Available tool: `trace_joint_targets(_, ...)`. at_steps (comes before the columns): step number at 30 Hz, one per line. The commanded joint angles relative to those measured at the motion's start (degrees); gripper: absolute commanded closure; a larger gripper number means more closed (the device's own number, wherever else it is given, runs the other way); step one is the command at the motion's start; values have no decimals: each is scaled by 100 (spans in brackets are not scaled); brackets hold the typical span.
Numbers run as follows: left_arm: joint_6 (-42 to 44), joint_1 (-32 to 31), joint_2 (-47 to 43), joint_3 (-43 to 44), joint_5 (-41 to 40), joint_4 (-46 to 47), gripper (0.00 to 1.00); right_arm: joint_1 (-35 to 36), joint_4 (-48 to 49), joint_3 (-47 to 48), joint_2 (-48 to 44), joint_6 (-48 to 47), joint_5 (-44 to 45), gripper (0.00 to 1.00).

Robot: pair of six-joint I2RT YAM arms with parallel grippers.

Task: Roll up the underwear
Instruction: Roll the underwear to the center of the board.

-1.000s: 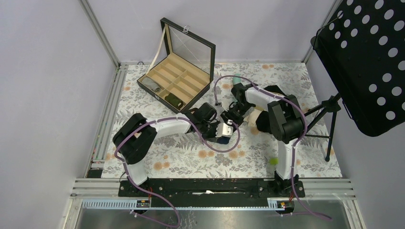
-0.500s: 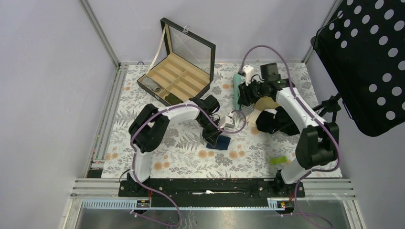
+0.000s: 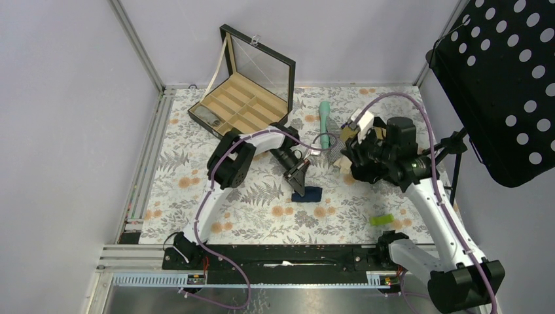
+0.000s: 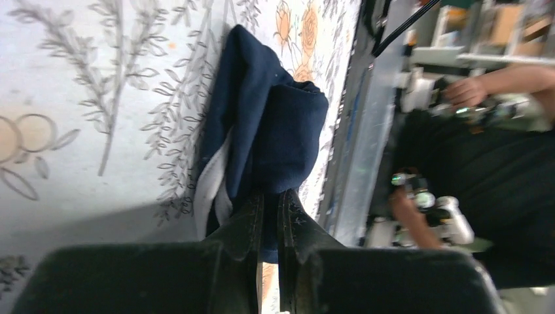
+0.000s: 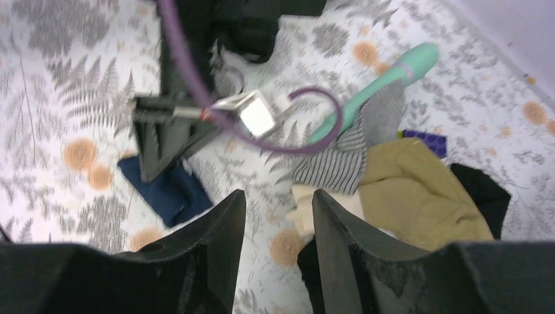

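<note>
Left end effector (image 4: 269, 212) clenched on underwear (image 4: 278, 124) at its near edge.
Underwear bunched on counter (image 4: 78, 78), long axis running straight out from the grip; right end effector (image 5: 278, 209) released, empty, well apart. Left arm nearer.

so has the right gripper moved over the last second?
Yes. The right gripper has shifted right, farther from the compartment box at the table's far left.

An open divided box (image 3: 243, 104) stands back left; tan garment (image 5: 419, 196), striped cloth (image 5: 334, 163), teal wand (image 5: 386, 85) lie right
</note>
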Motion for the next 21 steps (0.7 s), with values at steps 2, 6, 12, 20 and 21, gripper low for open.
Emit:
trace_joint_targets(2,-685,42,643,358,312,187,100,156,-1180,-829,-283,-1595,-500,51)
trace_joint_targets(6,-985,59,693,307,299,379,100,1039,-1336,-1334,-107,-2329,-219,49)
trace_joint_targets(12,-1113,73,720,290,200,453,98,2115,-233,-1610,573,-2598,83,47)
trace_joint_targets(20,-1143,158,691,241,39,453,91,2803,951,-1819,1471,-3491,276,39)
trace_joint_targets(21,-1147,169,682,244,49,451,90,2823,1027,-1819,1607,-3552,307,38)
